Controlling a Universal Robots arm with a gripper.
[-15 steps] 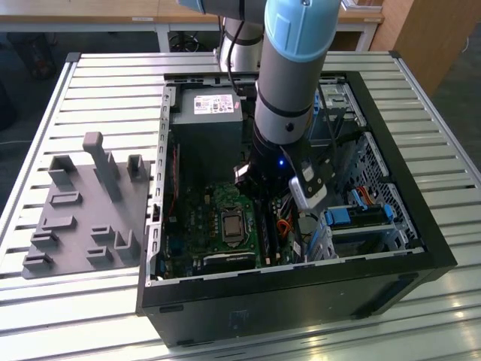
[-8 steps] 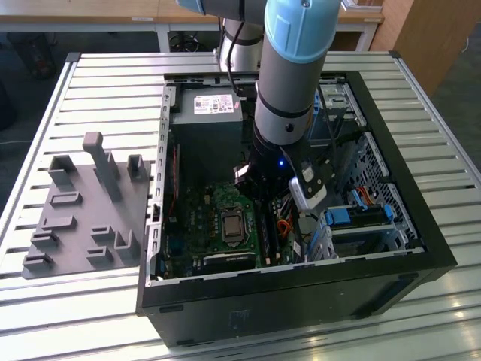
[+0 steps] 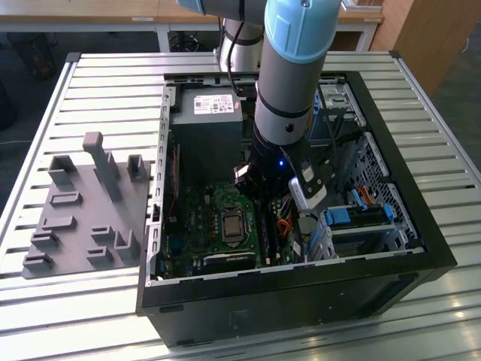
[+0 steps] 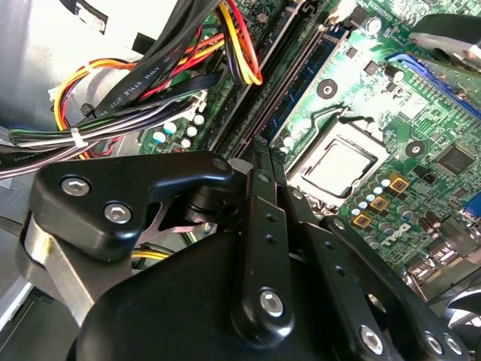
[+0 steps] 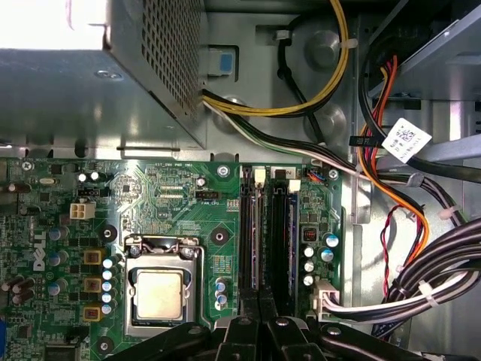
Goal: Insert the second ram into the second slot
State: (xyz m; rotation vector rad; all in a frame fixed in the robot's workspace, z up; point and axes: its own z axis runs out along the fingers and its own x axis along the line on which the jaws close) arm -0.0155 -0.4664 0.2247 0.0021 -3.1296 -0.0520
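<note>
The end effector (image 4: 259,162), fingers closed together, presses above the two memory slots (image 5: 267,233) beside the processor (image 5: 159,293); the second ram (image 4: 301,79) appears already seated.

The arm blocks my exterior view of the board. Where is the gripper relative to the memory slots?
Observer: In the first wrist view the gripper sits at one end of the two slots, in line with them, beside the CPU socket.
Operator: Any cables across the slots?
Observer: None across them. The cable bundle lies past the edge of the board, on the side away from the socket.
</note>
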